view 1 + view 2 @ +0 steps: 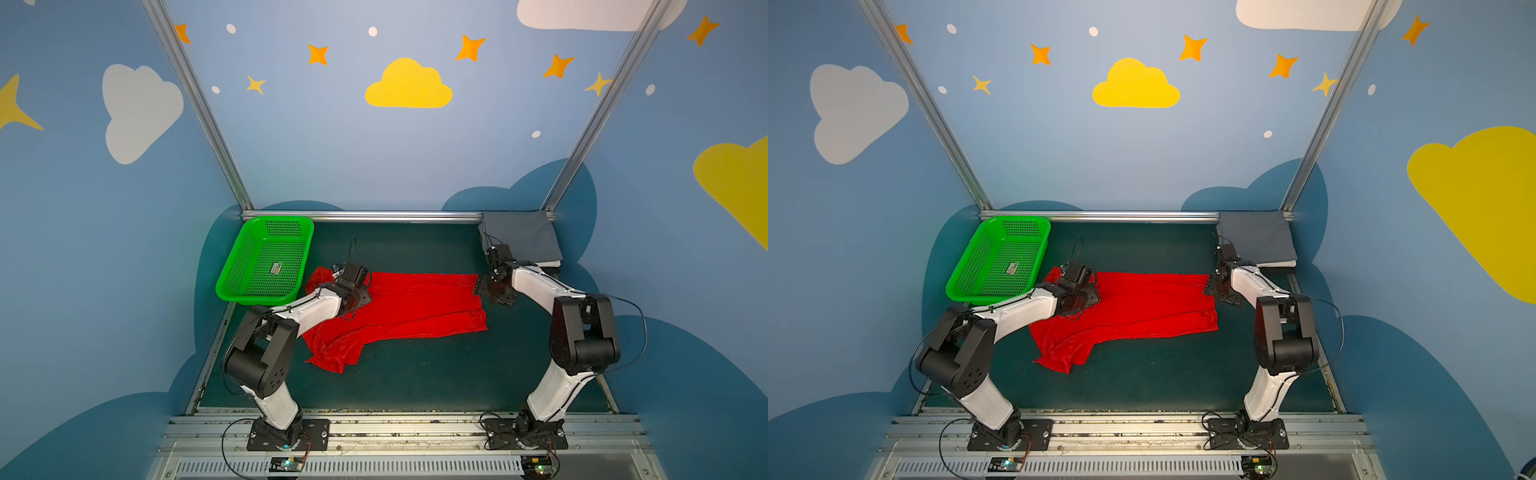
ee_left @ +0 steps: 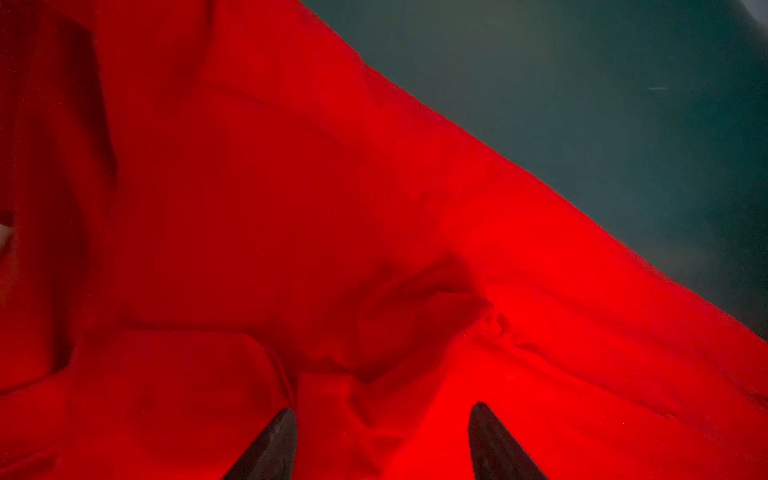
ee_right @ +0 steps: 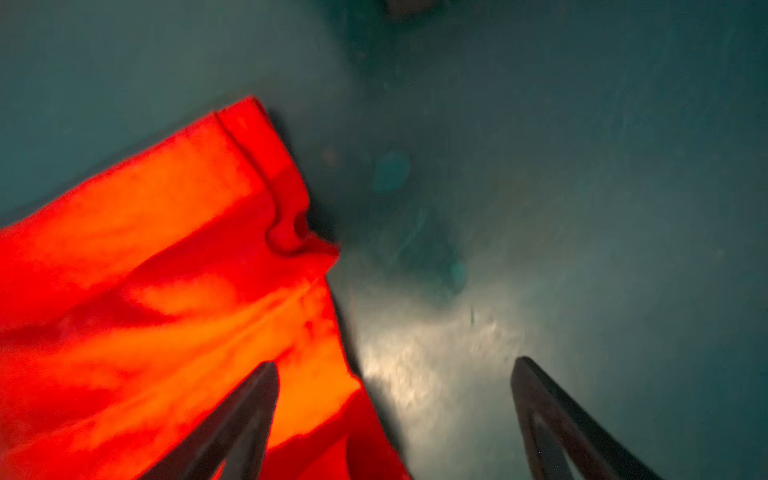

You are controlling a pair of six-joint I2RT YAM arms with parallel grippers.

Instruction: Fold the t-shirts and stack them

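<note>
The bright red t-shirt lies stretched across the dark green table, creased, with a loose flap trailing toward the front left. My left gripper hovers over its left end. In the left wrist view this gripper is open above rumpled red cloth, gripping nothing. My right gripper is at the shirt's right edge. It is open, one finger over the hemmed red corner and the other over bare table. A grey folded shirt tops a stack at the back right.
A green perforated basket stands at the back left, close to the shirt's left end and my left wrist. A white layer shows under the grey shirt. Metal frame rails border the table at the back and front.
</note>
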